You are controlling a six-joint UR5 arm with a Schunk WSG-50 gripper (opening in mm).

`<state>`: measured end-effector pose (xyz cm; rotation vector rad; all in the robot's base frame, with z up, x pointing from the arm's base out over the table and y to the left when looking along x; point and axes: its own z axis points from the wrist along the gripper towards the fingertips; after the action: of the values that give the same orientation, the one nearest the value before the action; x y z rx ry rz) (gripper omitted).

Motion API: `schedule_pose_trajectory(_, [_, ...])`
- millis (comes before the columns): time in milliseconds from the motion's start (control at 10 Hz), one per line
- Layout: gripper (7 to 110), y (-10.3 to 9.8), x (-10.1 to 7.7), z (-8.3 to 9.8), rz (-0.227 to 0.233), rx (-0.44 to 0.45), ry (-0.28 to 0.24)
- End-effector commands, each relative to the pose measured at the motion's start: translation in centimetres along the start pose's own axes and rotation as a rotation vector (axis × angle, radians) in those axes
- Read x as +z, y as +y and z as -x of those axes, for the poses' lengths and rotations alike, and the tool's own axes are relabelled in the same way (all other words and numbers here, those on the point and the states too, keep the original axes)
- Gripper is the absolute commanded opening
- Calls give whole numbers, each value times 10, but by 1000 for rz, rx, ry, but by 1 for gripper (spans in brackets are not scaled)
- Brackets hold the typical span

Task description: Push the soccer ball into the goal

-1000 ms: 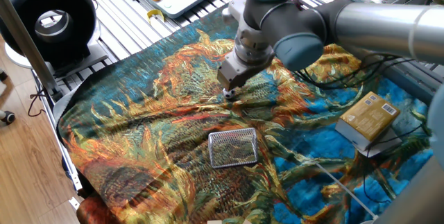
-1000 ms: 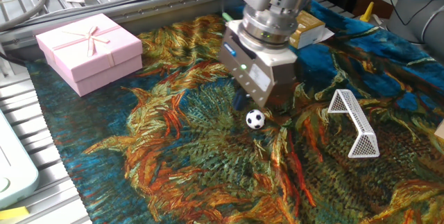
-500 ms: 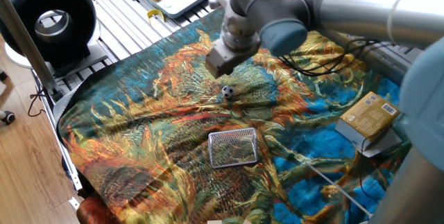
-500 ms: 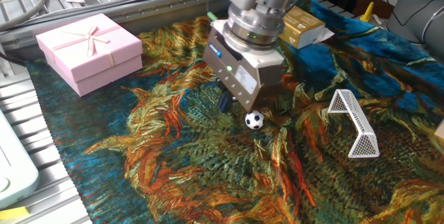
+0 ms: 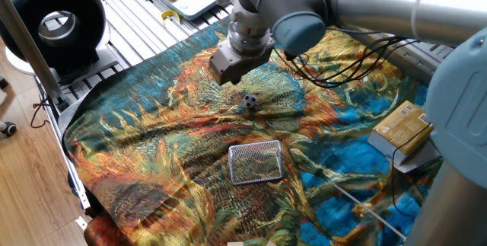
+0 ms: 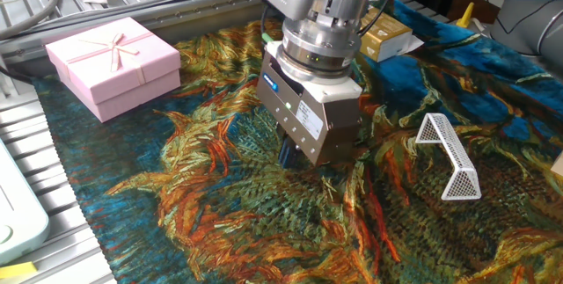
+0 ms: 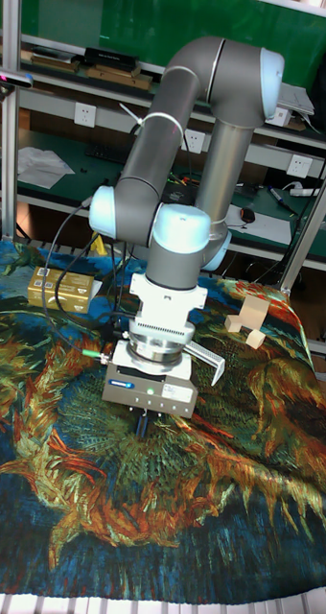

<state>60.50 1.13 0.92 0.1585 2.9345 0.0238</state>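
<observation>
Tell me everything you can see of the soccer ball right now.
The soccer ball is a tiny black-and-white patterned sphere, far smaller than the gripper. It sits on the painted cloth, apart from everything else. The gripper hangs just beyond it without touching it, and the goal, a mesh piece, lies nearer the camera with open cloth between them. Only one fixed view shows the ball; in the other two the gripper body hides it.

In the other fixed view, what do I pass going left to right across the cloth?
Pink gift box → end effector → wire goal. The soccer ball is hidden behind the end effector in this view.
</observation>
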Motion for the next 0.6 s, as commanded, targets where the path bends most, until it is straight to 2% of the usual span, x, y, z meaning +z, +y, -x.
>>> schedule_pose_trajectory(0, [7,-5,8,5,-5,1,-10])
schedule_pose_trajectory(300, [7,-15,7,-2,-3,-2,-8])
schedule_pose_trajectory(500, [7,-12,4,-10,9,16,3])
